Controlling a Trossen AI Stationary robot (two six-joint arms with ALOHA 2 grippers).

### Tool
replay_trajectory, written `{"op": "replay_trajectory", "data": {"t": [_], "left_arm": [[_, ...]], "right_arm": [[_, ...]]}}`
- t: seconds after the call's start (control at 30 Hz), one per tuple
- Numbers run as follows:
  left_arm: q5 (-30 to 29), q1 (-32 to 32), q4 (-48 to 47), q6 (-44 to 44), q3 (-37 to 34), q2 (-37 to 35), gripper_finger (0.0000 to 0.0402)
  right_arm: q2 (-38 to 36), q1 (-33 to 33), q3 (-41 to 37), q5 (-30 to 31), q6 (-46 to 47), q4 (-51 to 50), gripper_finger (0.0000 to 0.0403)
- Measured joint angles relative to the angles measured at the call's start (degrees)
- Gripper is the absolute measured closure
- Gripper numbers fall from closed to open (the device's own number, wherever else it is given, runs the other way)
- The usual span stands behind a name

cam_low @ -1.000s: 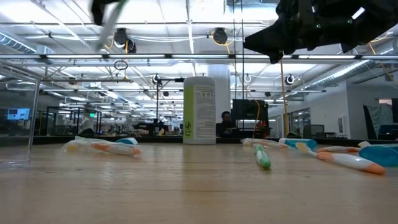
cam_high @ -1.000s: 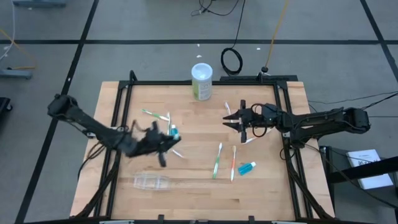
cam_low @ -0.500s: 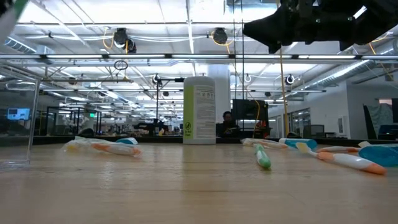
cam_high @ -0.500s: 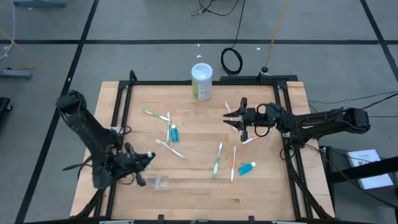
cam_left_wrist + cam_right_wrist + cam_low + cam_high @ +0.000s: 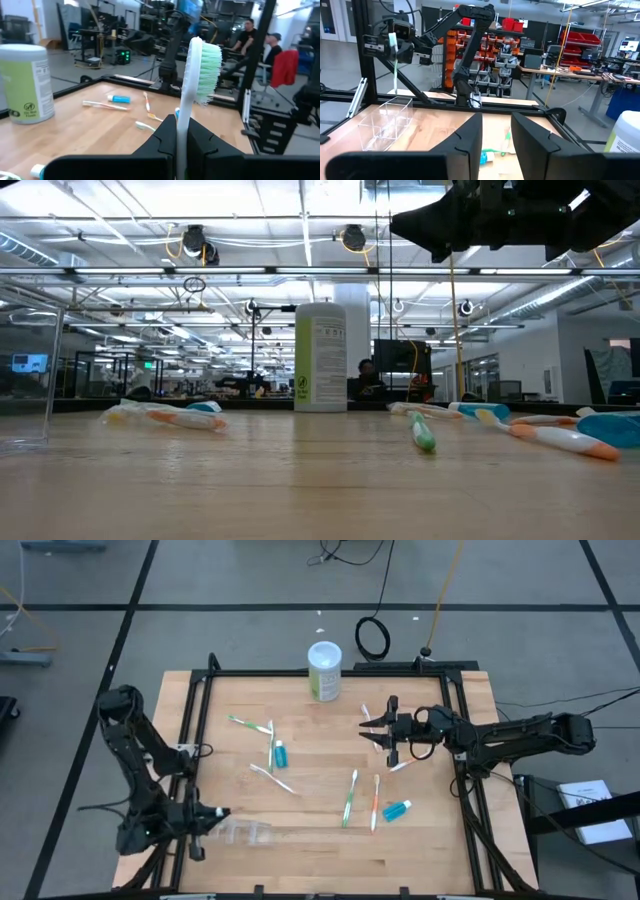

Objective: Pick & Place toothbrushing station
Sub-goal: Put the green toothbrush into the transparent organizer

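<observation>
Left hand (image 5: pixel 181 145) clamped on green-bristled toothbrush (image 5: pixel 192 90), held upright above clear cup (image 5: pixel 250 832) at tabletop (image 5: pixel 310 760) front-left. Right hand (image 5: pixel 385 733) raised over tabletop's right rear, fingers (image 5: pixel 465 137) parted, nothing gripped. Other toothbrushes, teal tubes scattered on tabletop.

toothbrush handle (image 5: pixel 182 150): lower part sticking out below the left gripper (image 5: pixel 182 145) fingers
clear cup (image 5: pixel 25 375): cut off by the low view's edge
right gripper (image 5: pixel 440 230): dark shape, cropped at the top
</observation>
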Motion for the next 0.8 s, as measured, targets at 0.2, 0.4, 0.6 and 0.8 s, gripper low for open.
{"op": "replay_trajectory", "data": {"t": [0.2,0.4,0.6,0.8], "left_arm": [[0.28,-0.69,-16.26,-17.98,0.00,0.04,0.0389],[0.93,-0.69,-19.61,-22.38,0.00,0.04,0.0380],[1.90,-0.69,-19.39,-20.84,0.00,0.04,0.0352],[3.47,-0.69,-19.36,-20.77,0.00,0.04,0.0348]], "right_arm": [[0.02,0.00,0.00,0.00,-0.41,-0.32,0.0310],[0.02,0.00,0.00,0.00,-1.20,-0.45,0.0309],[0.02,0.00,0.00,0.00,-1.20,-0.44,0.0309],[0.02,0.00,0.00,0.00,-1.20,-0.44,0.0309]]}}
